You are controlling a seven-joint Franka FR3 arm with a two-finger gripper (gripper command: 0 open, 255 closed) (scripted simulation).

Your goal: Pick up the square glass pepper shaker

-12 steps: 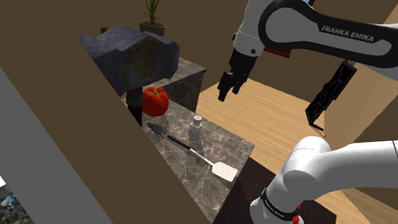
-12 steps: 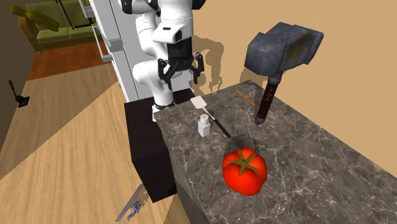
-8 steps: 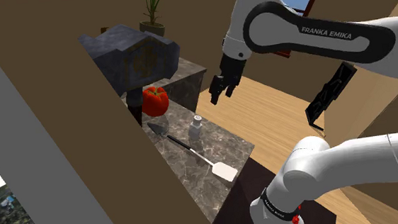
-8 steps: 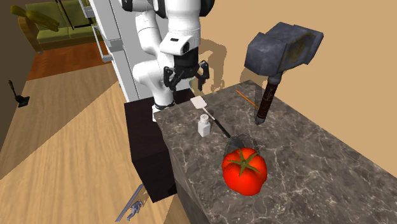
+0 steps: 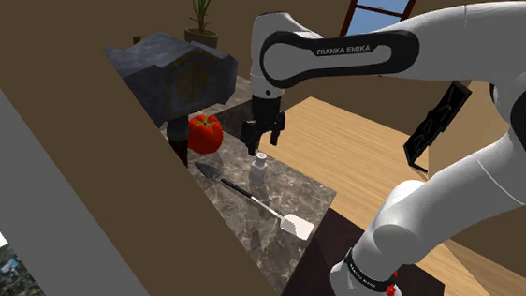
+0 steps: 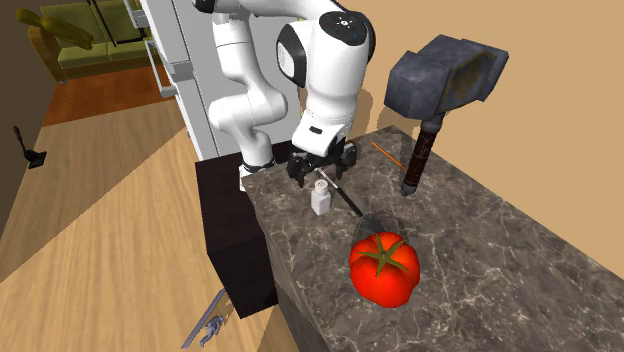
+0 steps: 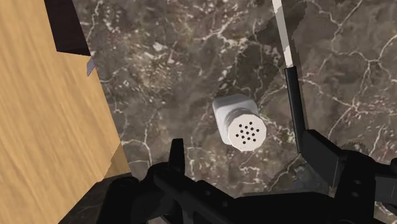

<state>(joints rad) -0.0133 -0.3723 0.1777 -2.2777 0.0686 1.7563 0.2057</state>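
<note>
Wrist view looks straight down on a dark veined stone counter [image 7: 178,51], where the pepper shaker [image 7: 238,124] stands upright, a pale square body under a round perforated cap. My gripper [image 7: 248,153] hovers just above it with its fingers spread wide, one on each side of the cap and touching nothing. In the second exterior view the shaker [image 6: 321,195] sits near the counter's edge over the floor, close to the corner nearest the stand, with the gripper [image 6: 322,165] directly over it. A black-handled spatula [image 7: 294,95] lies just beside the shaker, on the side away from that edge. I judge that to be the main risk: one finger coming down could land on the handle and stop the descent or tip the shaker. A sideways nudge could also push the shaker over the near edge onto the wooden floor [image 7: 51,127]. The edge side is open air, so that finger has free room. The tomato [image 6: 383,266] and the big hammer [image 6: 440,85] stand well apart, further along the counter.
</note>
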